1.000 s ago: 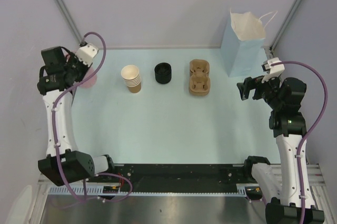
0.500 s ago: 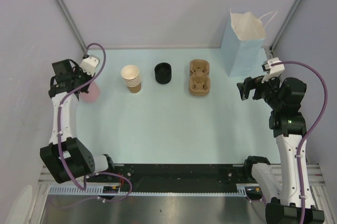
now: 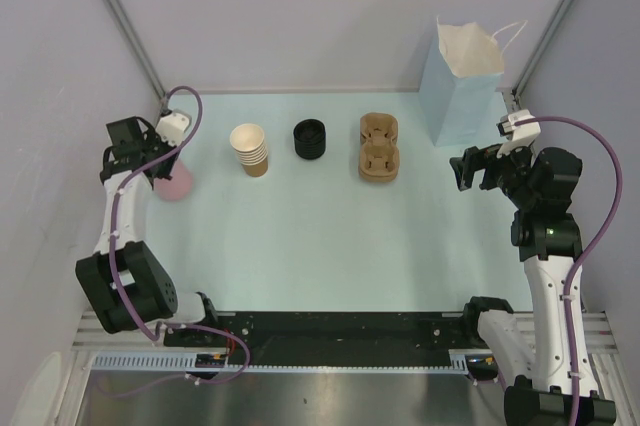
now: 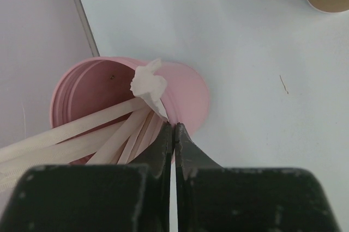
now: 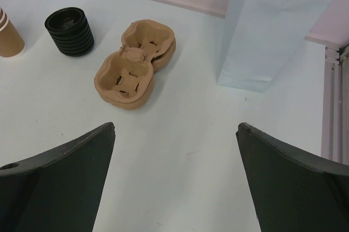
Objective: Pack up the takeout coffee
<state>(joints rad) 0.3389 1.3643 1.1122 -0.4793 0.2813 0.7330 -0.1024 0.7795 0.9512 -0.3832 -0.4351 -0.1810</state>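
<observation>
While the top view looks down on the table [image 3: 320, 246], a pink cup [image 3: 176, 184] stands at middle left with the left gripper [image 3: 163, 166] over it. Across the upper middle stand a stack of tan cups [image 3: 250, 149], black lids [image 3: 309, 139], a pulp carrier [image 3: 378, 147] with bare wells, and at upper right an open blue bag [image 3: 462, 86], its contents hidden. Which cup is the coffee I cannot tell; tan cups show only nested in that stack. At right the right gripper [image 3: 463, 172] hangs released.

Left wrist view: the pink cup holds white stirrers [image 4: 87, 128] and a paper scrap [image 4: 148, 84]. The fingers are clenched at its near rim; whether they pinch anything is unclear.

Right wrist view: the jaws gape, grasping nothing, above bare table; the carrier lies at upper centre, the lids at upper left, the bag at upper right.
</observation>
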